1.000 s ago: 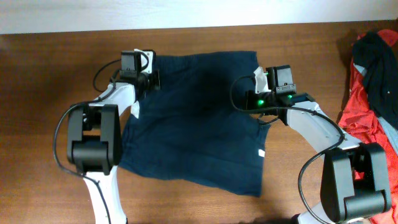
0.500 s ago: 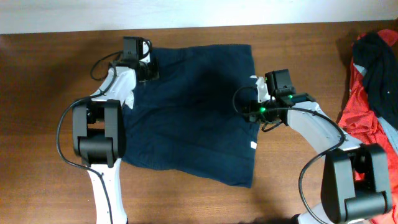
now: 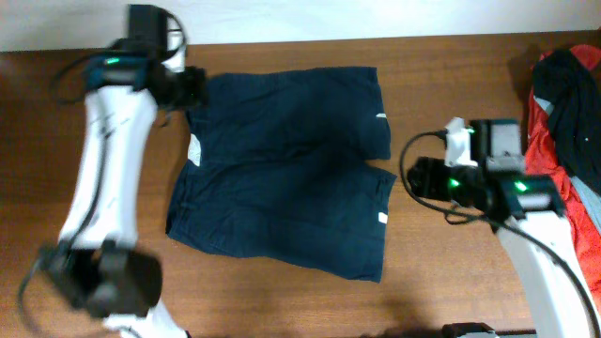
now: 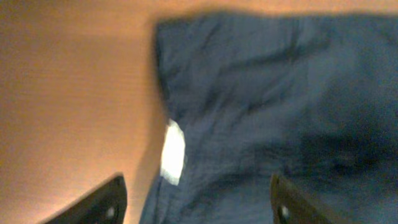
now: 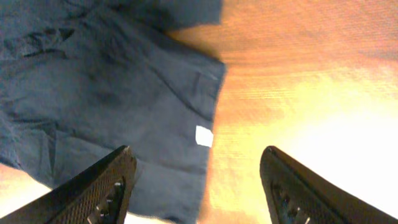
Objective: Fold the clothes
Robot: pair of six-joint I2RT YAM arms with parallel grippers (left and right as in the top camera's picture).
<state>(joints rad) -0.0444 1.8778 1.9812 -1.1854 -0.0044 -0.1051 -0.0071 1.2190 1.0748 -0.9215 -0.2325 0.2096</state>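
Both arms have pulled back from the shorts (image 3: 282, 169) since a second ago. The left arm (image 3: 113, 141) has gone to the far corner and the right arm (image 3: 526, 202) has moved clear of the hems, and both sets of jaws are now spread and hold nothing. The navy shorts lie flat in the middle of the counter (image 3: 451, 75), released there, by the look of it, to be smoothed for a first fold. The waistband faces the left arm; both legs point toward the right arm and the heap of clothes (image 3: 563, 103). The outline is nearly square, so its long axis, probably along the legs, is hard to call.
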